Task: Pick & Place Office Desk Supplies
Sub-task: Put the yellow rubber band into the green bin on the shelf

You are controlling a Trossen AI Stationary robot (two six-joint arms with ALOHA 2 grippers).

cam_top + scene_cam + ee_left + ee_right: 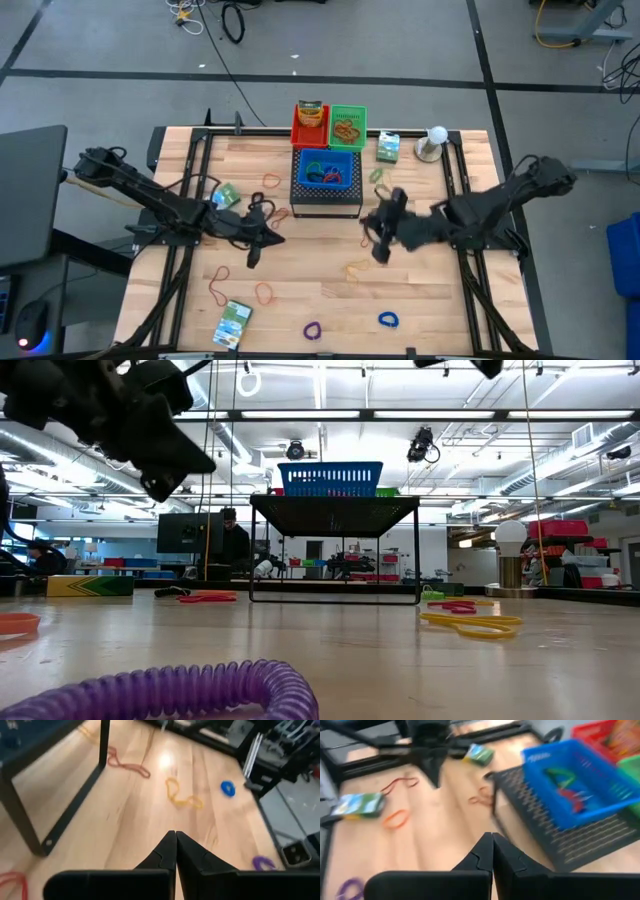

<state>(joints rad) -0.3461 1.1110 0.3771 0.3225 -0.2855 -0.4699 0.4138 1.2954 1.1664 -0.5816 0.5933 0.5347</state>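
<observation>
Both claws are pinched closed on nothing: the left gripper at left centre of the high view, the right gripper right of centre. Some loops lie in the blue basket; rubber bands, coloured loops and green-white boxes still lie scattered, so most remains.

The table is pale planked wood with a smooth finish that throws a bright glare in the left wrist view, and a dark metal frame runs along its edges. The blue basket looks like moulded plastic lattice and sits on a matt black perforated metal stand. The purple loop is ribbed, slightly glossy plastic coil, the bands are thin dull rubber, and the grippers' fingers are matt black.
</observation>
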